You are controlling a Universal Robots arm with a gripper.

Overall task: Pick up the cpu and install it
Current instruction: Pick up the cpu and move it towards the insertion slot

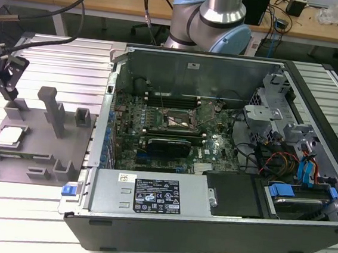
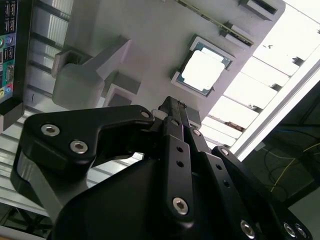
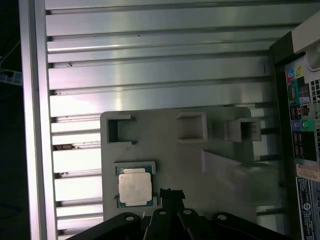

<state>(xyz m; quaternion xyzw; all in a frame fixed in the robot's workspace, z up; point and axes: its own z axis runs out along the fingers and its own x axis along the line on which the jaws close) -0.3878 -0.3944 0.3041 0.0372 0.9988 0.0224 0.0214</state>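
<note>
The cpu (image 1: 9, 136) is a pale silvery square lying flat in a recess of the grey plastic tray (image 1: 38, 150), at the exterior view's left. My gripper (image 1: 9, 98) hangs above the tray's far end, a short way from the cpu and apart from it. In the second wrist view the black fingers (image 2: 172, 112) meet at their tips with nothing between them, and the cpu (image 2: 201, 70) lies beyond them. In the first wrist view the cpu (image 3: 134, 187) sits just beside the gripper (image 3: 171, 192). The dark socket (image 1: 179, 121) sits on the green board inside the open case.
The tray (image 3: 165, 145) carries upright grey blocks (image 1: 52, 109) close to the gripper. The open computer case (image 1: 208, 220) lies to the exterior view's right, with cables and blue drive clips (image 1: 305, 169). The arm's base (image 1: 212, 23) stands behind the case. Ribbed aluminium table (image 3: 150, 75) surrounds the tray.
</note>
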